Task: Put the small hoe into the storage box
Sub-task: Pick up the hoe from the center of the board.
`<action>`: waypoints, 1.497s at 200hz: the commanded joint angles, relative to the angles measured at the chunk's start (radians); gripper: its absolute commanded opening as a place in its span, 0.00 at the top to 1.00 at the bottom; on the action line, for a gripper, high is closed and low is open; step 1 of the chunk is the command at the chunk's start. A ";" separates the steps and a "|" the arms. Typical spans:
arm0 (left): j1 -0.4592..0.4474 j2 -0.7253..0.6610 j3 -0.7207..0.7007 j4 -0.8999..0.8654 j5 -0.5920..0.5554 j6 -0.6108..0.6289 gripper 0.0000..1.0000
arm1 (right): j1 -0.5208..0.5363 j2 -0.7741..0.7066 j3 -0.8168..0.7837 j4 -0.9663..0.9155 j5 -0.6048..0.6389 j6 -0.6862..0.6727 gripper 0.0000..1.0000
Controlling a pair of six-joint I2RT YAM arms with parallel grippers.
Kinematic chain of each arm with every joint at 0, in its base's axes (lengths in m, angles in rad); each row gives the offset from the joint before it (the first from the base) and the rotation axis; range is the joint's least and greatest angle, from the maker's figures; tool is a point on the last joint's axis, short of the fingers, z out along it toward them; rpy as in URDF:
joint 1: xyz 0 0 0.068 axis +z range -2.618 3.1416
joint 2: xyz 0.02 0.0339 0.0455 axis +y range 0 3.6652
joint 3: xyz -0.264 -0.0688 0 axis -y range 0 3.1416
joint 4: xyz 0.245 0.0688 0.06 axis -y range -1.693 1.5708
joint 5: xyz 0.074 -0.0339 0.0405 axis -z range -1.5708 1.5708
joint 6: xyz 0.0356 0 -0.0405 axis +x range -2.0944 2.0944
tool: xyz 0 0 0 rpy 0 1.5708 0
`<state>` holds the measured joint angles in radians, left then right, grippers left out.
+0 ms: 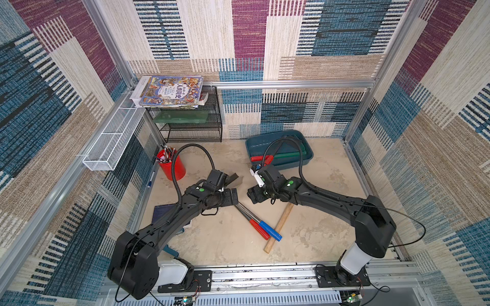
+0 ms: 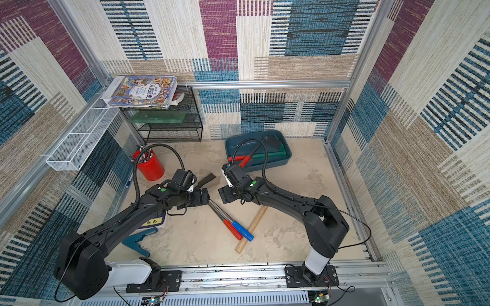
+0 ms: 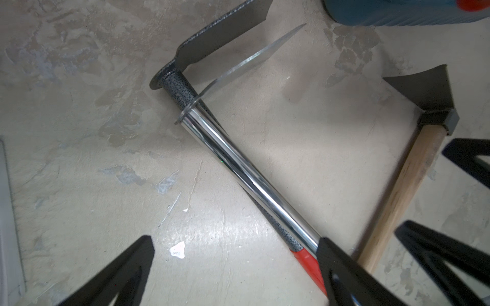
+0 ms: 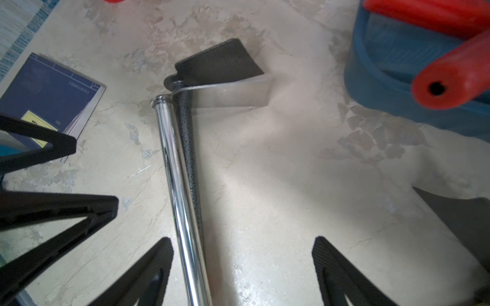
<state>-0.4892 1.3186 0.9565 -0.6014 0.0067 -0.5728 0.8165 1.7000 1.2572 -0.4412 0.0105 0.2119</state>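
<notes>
On the table (image 1: 318,238), well apart from the storage box (image 1: 258,143), the left end effector (image 3: 236,239) and right end effector (image 4: 241,238) are held wide and empty over the small hoe (image 4: 175,172), judged the chrome-shafted one; its shaft is best centred between jaws before closing.

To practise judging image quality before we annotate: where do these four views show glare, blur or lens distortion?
Left wrist view: bright glare streaks along the chrome shaft. Right wrist view: the near red handle is soft, out of focus. In both top views, wide-angle perspective splays the aluminium posts outward.
</notes>
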 commanded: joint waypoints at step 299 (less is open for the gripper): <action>0.074 -0.053 -0.004 -0.066 -0.058 -0.007 0.01 | 0.067 0.346 0.296 -0.133 -0.086 -0.117 0.34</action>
<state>-0.4267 1.2747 0.9592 -0.6476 -0.0494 -0.5976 0.8848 2.0407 1.5402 -0.5728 -0.0612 0.1001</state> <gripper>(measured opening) 0.994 0.668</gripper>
